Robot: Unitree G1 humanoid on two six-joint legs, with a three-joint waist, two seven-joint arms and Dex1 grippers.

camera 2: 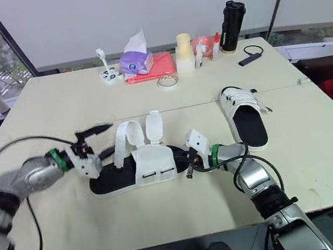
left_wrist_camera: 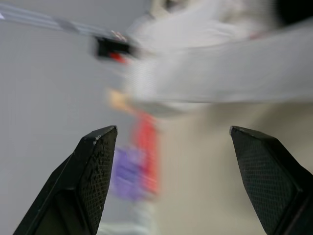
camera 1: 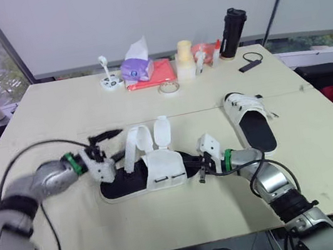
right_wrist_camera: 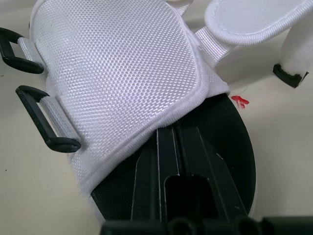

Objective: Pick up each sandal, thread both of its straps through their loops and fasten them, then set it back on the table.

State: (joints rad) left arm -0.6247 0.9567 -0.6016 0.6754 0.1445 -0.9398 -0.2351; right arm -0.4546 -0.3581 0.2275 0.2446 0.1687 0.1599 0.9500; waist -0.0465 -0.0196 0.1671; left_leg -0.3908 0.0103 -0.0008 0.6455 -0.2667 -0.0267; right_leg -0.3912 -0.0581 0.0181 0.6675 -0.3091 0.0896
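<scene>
In the head views, the near sandal (camera 1: 161, 171) lay flat on the table (camera 1: 50, 111), well back from the front edge. Its two white straps (camera 1: 134, 139) were open and stuck up. The other sandal (camera 1: 252, 119) lay on the table off to the right, well apart. The left gripper (camera 1: 110, 145) was at the near sandal's left end, just beside the straps. The right gripper (camera 1: 190, 159) was at its right end, poked in under the white top. In the left wrist view, the left gripper's fingers (left_wrist_camera: 95, 161) were spread wide apart. In the right wrist view, the right gripper's fingers (right_wrist_camera: 193, 161) were pressed together on the black sole, and two black loops (right_wrist_camera: 46, 128) hung at the side of the white top.
</scene>
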